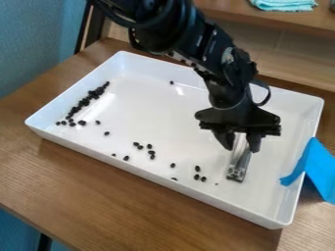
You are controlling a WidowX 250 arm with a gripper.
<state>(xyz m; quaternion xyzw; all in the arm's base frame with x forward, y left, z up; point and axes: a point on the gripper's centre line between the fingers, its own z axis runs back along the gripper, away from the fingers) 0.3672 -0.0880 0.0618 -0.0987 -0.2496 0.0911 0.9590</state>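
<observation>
Silver metal tool (239,166), slim and shiny with a broader lower end, lies right of centre in your camera view, inside a white tray (154,115) with small black pieces (85,102) trailing from upper left to bottom centre. You cannot tell whether the gripper (241,147) above is open or clamped on it.

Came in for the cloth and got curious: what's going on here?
A robot arm has its end effector down in a white tray, at the upper part of a metal tool; whether it grips it, I can't tell. Dark beans lie scattered, many clustered near the picture's left side. A blue strip drapes over the rim.
</observation>
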